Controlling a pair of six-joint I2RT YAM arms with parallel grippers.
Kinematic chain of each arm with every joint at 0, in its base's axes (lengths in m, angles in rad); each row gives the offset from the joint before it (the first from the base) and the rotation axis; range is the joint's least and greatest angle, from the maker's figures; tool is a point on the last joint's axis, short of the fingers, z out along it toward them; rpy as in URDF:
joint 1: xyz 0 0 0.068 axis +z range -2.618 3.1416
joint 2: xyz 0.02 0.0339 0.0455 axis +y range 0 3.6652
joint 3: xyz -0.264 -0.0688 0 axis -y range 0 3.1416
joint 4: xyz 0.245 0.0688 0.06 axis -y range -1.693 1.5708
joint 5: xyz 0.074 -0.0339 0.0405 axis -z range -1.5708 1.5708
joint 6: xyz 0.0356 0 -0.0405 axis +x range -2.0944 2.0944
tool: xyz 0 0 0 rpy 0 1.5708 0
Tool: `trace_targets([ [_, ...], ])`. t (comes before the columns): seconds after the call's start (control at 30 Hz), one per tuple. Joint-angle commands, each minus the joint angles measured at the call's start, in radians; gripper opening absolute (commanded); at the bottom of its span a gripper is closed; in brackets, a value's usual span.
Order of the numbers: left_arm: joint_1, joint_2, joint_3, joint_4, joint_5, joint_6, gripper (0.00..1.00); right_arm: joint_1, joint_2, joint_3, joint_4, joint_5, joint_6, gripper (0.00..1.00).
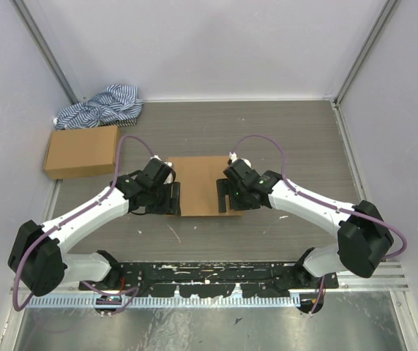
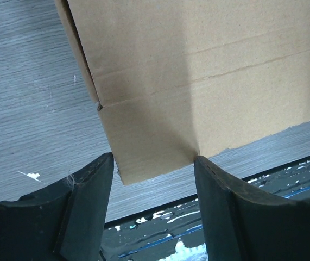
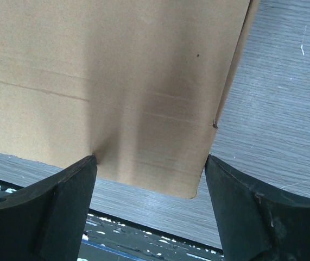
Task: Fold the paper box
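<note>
Black and two-fingered, the left gripper point(image 1: 167, 199) stands with its jaws spread wide, clamped on nothing, at the near-left corner of the paper box point(image 1: 198, 186), a plain brown, flat rectangular piece of folded cardboard lying about midway across the grey wood-grain desk point(image 1: 289, 139), nearer the near edge than the far one. In the left wrist view the left gripper point(image 2: 153, 163) straddles that corner of the paper box point(image 2: 198, 65): one fingertip point(image 2: 107, 163) sits just beside the corner, while the other point(image 2: 199, 163) meets the near edge of the cardboard, where a shadowed line runs up the sheet. Faint creases cross the brown surface, and a folded edge runs along its left side. The matching black right gripper point(image 1: 229, 196) is likewise open at the near-right corner. In the right wrist view the right gripper point(image 3: 150, 163) frames the corner of the paper box point(image 3: 116, 65) the same way, with one fingertip point(image 3: 89, 166) against the near edge and the other point(image 3: 212, 166) just beside the corner. Whether any fingertip presses down on the cardboard cannot be told. Toward the far-left corner of the desk rests a smaller closed brown cardboard carton point(image 1: 82, 151), with a crumpled blue-and-white striped cloth point(image 1: 100, 107) just behind it.
</note>
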Motion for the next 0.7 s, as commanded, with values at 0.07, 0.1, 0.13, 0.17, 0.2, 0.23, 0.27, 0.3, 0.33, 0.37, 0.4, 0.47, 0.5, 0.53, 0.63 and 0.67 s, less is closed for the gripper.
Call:
trace_targets([
  [0.07, -0.003, 0.003, 0.01, 0.006, -0.003, 0.012, 0.67, 0.004, -0.002, 0.002, 0.038, 0.004, -0.006, 0.85],
  [0.1, -0.003, 0.003, 0.012, 0.01, 0.003, 0.01, 0.67, 0.004, -0.003, 0.003, 0.038, 0.005, -0.005, 0.85],
  [0.13, -0.003, 0.003, 0.012, 0.014, 0.007, 0.01, 0.66, 0.004, -0.002, 0.004, 0.038, 0.005, -0.006, 0.85],
  [0.17, -0.002, 0.002, 0.013, 0.017, 0.011, 0.009, 0.65, 0.003, 0.0, 0.004, 0.039, 0.004, -0.005, 0.85],
  [0.2, -0.003, 0.003, 0.017, 0.019, 0.014, 0.009, 0.65, 0.003, 0.001, 0.003, 0.04, 0.003, -0.006, 0.85],
  [0.23, -0.003, 0.003, 0.022, 0.017, 0.016, 0.009, 0.63, 0.003, 0.001, 0.005, 0.04, 0.003, -0.005, 0.85],
  [0.27, -0.003, 0.003, 0.026, 0.015, 0.019, 0.01, 0.62, 0.004, 0.003, 0.006, 0.04, 0.003, -0.006, 0.85],
  [0.3, -0.003, 0.003, 0.029, 0.013, 0.021, 0.012, 0.6, 0.004, 0.003, 0.006, 0.04, 0.002, -0.006, 0.85],
  [0.33, -0.004, 0.002, 0.033, 0.009, 0.021, 0.013, 0.59, 0.004, 0.003, 0.006, 0.04, 0.002, -0.007, 0.85],
  [0.37, -0.004, 0.003, 0.037, 0.002, 0.018, 0.015, 0.58, 0.004, 0.003, 0.006, 0.04, 0.002, -0.007, 0.85],
  [0.4, -0.005, 0.002, 0.04, -0.005, 0.015, 0.015, 0.57, 0.004, 0.003, 0.005, 0.04, 0.002, -0.007, 0.85],
  [0.47, -0.005, 0.003, 0.045, -0.021, 0.002, 0.016, 0.56, 0.003, 0.002, 0.004, 0.04, 0.002, -0.007, 0.85],
  [0.5, -0.005, 0.002, 0.047, -0.03, -0.006, 0.018, 0.56, 0.004, 0.002, 0.005, 0.04, 0.0, -0.006, 0.85],
  [0.53, -0.006, 0.002, 0.05, -0.04, -0.014, 0.02, 0.56, 0.005, 0.001, 0.005, 0.04, 0.0, -0.006, 0.85],
  [0.63, -0.009, 0.003, 0.055, -0.063, -0.031, 0.028, 0.56, 0.004, 0.001, 0.007, 0.04, 0.0, -0.005, 0.85],
  [0.67, -0.011, 0.002, 0.056, -0.068, -0.031, 0.029, 0.56, 0.004, 0.001, 0.007, 0.04, -0.001, -0.005, 0.85],
])
